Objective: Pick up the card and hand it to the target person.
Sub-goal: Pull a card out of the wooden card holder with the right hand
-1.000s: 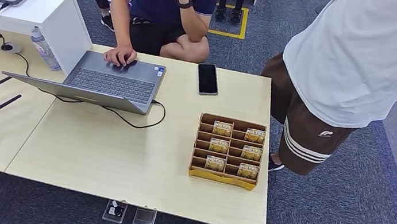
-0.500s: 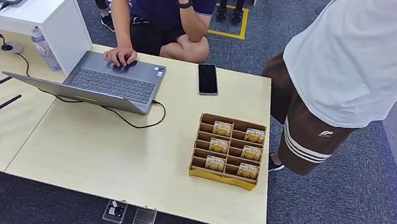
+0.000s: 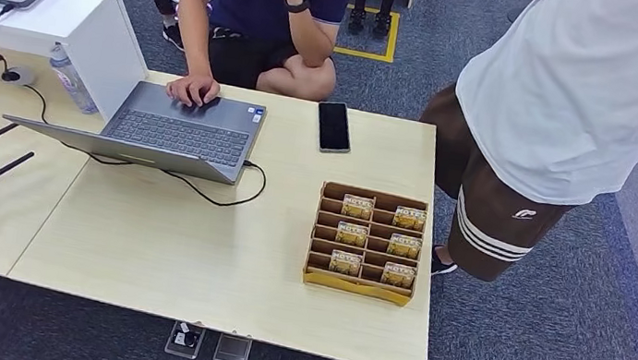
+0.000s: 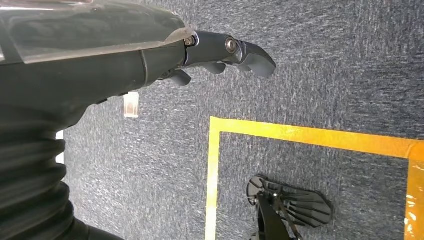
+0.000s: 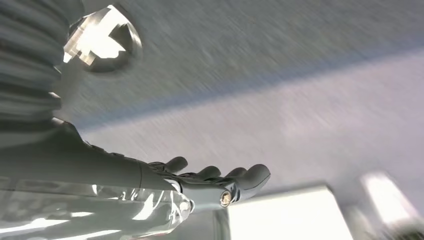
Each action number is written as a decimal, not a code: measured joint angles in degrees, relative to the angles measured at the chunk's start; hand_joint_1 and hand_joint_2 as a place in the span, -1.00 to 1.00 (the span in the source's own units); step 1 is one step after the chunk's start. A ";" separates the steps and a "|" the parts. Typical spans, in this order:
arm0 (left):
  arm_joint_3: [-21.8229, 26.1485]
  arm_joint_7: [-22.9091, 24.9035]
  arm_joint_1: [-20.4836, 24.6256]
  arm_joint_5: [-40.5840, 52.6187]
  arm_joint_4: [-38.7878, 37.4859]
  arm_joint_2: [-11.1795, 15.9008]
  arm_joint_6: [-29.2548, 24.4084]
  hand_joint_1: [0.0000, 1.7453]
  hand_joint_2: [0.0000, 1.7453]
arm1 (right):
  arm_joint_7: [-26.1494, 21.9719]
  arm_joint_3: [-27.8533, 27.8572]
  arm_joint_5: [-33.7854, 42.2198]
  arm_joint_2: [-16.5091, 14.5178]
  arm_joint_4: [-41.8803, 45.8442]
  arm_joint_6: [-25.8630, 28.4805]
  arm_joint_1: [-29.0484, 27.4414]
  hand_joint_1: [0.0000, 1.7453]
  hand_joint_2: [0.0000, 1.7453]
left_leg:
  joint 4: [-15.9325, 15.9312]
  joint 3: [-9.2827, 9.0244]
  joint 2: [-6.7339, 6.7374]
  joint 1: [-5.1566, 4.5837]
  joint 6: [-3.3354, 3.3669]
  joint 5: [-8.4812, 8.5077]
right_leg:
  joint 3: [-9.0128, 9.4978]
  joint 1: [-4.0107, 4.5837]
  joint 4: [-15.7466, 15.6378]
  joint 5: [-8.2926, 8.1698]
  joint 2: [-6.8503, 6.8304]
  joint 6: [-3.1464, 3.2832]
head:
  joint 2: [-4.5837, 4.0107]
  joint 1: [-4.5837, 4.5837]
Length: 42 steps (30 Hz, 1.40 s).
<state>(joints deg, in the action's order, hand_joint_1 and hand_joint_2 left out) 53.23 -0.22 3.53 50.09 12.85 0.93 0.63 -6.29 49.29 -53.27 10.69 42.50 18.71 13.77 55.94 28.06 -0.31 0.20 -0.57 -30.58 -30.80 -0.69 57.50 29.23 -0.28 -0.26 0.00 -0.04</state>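
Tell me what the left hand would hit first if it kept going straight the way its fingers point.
Probably just the carpet. The left hand hangs empty over it, and nothing lies ahead of the fingers as far as this view shows. Depth is unclear.

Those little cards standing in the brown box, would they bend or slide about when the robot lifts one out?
Each card looks thin and flat, so probably light and a bit flexible. They stand upright in narrow slots of the cardboard holder, so one should slide straight up. The printed faces may be smooth, possibly slippery to pinch.

Gold-printed cards (image 3: 356, 206) fill a brown cardboard rack (image 3: 324, 227); pale wood table (image 3: 175, 254); my dark grey left hand (image 4: 220, 55) above blue-grey carpet (image 4: 325, 60).
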 joint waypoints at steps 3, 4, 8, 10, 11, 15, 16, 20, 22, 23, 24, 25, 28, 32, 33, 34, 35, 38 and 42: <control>0.70 -0.30 0.02 0.17 0.00 -0.06 0.00 -1.00 1.00 | 2.87 -6.45 -2.29 -3.12 12.38 0.57 -2.47 -0.99 1.00 | -0.01 0.01 0.00 0.01 0.00 0.00 | -0.02 0.01 0.00 0.00 0.00 0.00 | 0.00 -0.02; 0.95 -0.42 0.01 0.25 0.00 -0.10 0.01 -1.00 1.00 | 3.83 -8.62 -3.55 -4.29 16.61 0.70 -3.44 -0.88 1.00 | -0.02 0.02 0.00 0.02 0.00 0.00 | -0.02 0.02 0.01 0.01 0.00 0.00 | 0.00 -0.03; 1.63 -1.03 -0.10 0.62 -0.01 -0.32 0.11 -1.00 1.00 | 6.17 -16.60 -7.73 -8.65 31.65 1.06 -7.02 0.03 1.00 | -0.03 0.03 -0.02 0.03 -0.01 0.01 | -0.03 0.03 0.02 0.01 -0.01 0.01 | 0.00 -0.09; 1.87 -1.31 -0.19 0.84 -0.02 -0.40 0.22 -1.00 1.00 | 6.75 -20.18 -9.30 -10.34 37.90 1.12 -8.48 0.57 1.00 | -0.04 0.04 -0.01 0.03 -0.01 0.01 | -0.02 0.03 0.03 0.01 -0.01 0.01 | 0.00 -0.07; 1.98 -1.42 -0.22 0.94 -0.02 -0.42 0.29 -1.00 1.00 | 6.96 -21.83 -10.02 -11.02 40.60 1.13 -9.12 0.63 1.00 | -0.04 0.04 -0.01 0.03 -0.01 0.01 | -0.02 0.03 0.03 0.01 -0.01 0.01 | 0.00 -0.05; 2.50 -1.78 -0.24 1.49 -0.02 -0.44 0.55 -1.00 1.00 | 7.80 -28.36 -12.76 -13.01 49.43 1.20 -11.29 0.72 1.00 | -0.03 0.04 -0.01 0.03 -0.01 0.01 | -0.02 0.03 0.02 0.01 -0.01 0.00 | 0.00 0.01; 2.56 -1.90 -0.25 1.60 -0.02 -0.46 0.58 -1.00 1.00 | 8.03 -30.03 -13.29 -13.34 51.27 1.22 -11.72 0.74 1.00 | -0.03 0.04 -0.01 0.03 -0.01 0.01 | -0.02 0.03 0.02 0.01 -0.01 0.00 | 0.00 0.02; 2.76 -2.25 -0.25 1.96 -0.04 -0.57 0.61 -1.00 1.00 | 9.27 -36.03 -15.50 -14.01 56.43 0.84 -13.00 0.73 1.00 | -0.03 0.04 -0.01 0.03 -0.01 0.01 | -0.02 0.03 0.02 0.01 -0.01 0.00 | 0.00 0.01; 2.86 -2.30 -0.24 2.03 -0.06 -0.71 0.59 -1.00 1.00 | 10.66 -39.02 -17.61 -14.16 58.01 -0.18 -13.42 0.72 1.00 | -0.03 0.04 -0.01 0.03 -0.01 0.01 | -0.02 0.03 0.02 0.01 -0.01 0.00 | 0.00 0.00; 2.96 -2.31 -0.24 2.05 -0.08 -0.79 0.57 -1.00 1.00 | 11.50 -40.50 -18.56 -14.19 58.57 -0.84 -13.57 0.74 1.00 | -0.03 0.04 -0.01 0.03 -0.01 0.01 | -0.02 0.03 0.02 0.01 -0.01 0.00 | 0.00 -0.01; 3.07 -2.32 -0.24 2.10 -0.11 -0.86 0.54 -1.00 1.00 | 12.34 -41.90 -19.34 -14.21 58.98 -1.47 -13.68 0.74 1.00 | -0.03 0.04 -0.01 0.03 -0.01 0.01 | -0.02 0.03 0.02 0.01 -0.01 0.00 | 0.00 -0.02; 3.19 -2.32 -0.25 2.22 -0.14 -0.93 0.51 -1.00 1.00 | 13.24 -43.29 -20.07 -14.22 59.29 -2.12 -13.75 0.75 1.00 | -0.03 0.04 -0.01 0.03 -0.01 0.01 | -0.02 0.03 0.02 0.01 -0.01 0.00 | 0.00 -0.03; 3.34 -2.47 -0.27 2.84 -0.22 -1.09 0.49 -1.00 1.00 | 15.69 -46.66 -22.10 -14.21 59.71 -4.00 -13.79 0.70 1.00 | -0.03 0.04 -0.01 0.03 -0.01 0.01 | -0.02 0.03 0.02 0.01 -0.01 0.00 | 0.00 -0.02; 3.34 -2.83 -0.27 3.78 -0.24 -1.21 0.69 -1.00 1.00 | 17.45 -50.17 -23.55 -14.17 59.63 -5.97 -13.80 0.70 1.00 | -0.03 0.04 -0.01 0.03 -0.01 0.01 | -0.02 0.03 0.02 0.01 -0.01 0.00 | 0.00 0.02; 3.34 -2.88 -0.27 3.97 -0.24 -1.21 0.78 -1.00 1.00 | 17.72 -50.84 -23.80 -14.16 59.51 -6.44 -13.80 0.69 1.00 | -0.03 0.04 -0.01 0.03 -0.01 0.01 | -0.02 0.03 0.02 0.01 -0.01 0.00 | 0.00 0.02; 3.34 -2.93 -0.26 4.16 -0.24 -1.21 0.88 -1.00 1.00 | 17.93 -51.41 -24.01 -14.16 59.34 -6.89 -13.79 0.69 1.00 | -0.03 0.04 -0.01 0.03 -0.01 0.01 | -0.02 0.03 0.02 0.01 -0.01 0.00 | 0.00 0.01; 3.33 -2.97 -0.26 4.37 -0.24 -1.21 0.99 -1.00 1.00 | 18.08 -51.98 -24.20 -14.15 59.02 -7.31 -13.74 0.67 1.00 | -0.03 0.04 -0.01 0.03 -0.01 0.00 | -0.02 0.03 0.02 0.01 -0.01 0.00 | 0.00 0.01; 3.31 -2.99 -0.19 5.00 -0.25 -1.21 1.25 -1.00 1.00 | 18.28 -54.23 -24.60 -14.07 56.82 -8.25 -13.20 0.62 1.00 | -0.03 0.04 -0.01 0.03 -0.01 0.01 | -0.02 0.03 0.02 0.01 -0.01 0.00 | 0.00 0.00; 3.29 -2.99 -0.13 5.52 -0.26 -1.21 1.36 -1.00 1.00 | 18.49 -57.12 -24.45 -14.00 53.79 -8.71 -12.06 0.56 1.00 | -0.03 0.04 -0.02 0.03 -0.01 0.01 | -0.02 0.03 0.02 0.01 -0.01 0.00 | 0.00 -0.03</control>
<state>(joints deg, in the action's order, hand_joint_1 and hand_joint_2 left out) 56.52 -3.21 3.40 55.61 12.60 -0.28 1.99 12.21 -7.83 -77.73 -3.31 96.29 10.00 1.71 55.90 28.10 -0.33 0.23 -0.59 -30.58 -30.82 -0.66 57.52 29.24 -0.30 -0.25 0.00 -0.07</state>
